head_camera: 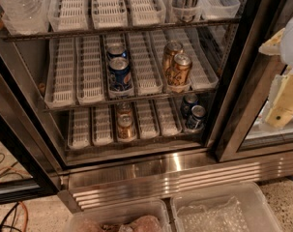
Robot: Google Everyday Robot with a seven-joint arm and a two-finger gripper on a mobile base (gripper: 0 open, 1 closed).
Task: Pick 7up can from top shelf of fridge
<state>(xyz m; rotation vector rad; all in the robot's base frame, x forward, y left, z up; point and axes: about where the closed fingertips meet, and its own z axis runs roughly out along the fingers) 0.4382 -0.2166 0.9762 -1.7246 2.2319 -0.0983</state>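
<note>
The 7up can (186, 1) is cut off at the top edge — the gripper (284, 98), far right, likewise cropped.

7up can (184, 1): glossy metal, striped sheen.
Top shelf (117, 29), under the can: dark metal wire, matt, with lanes of ribbed translucent whitish plastic.
Fridge (184, 170): slatted stainless-steel base well below the can, brushed and reflective. Door frame dark, slight gloss.
Golden-brown cans (177, 66) below the can and blue cans (119, 71) to its lower left: glossy metal.
Gripper (281, 105), lower right of the can: pale cream, matt, plastic-looking.
Bins (255, 192), far below the can: translucent plastic.
</note>
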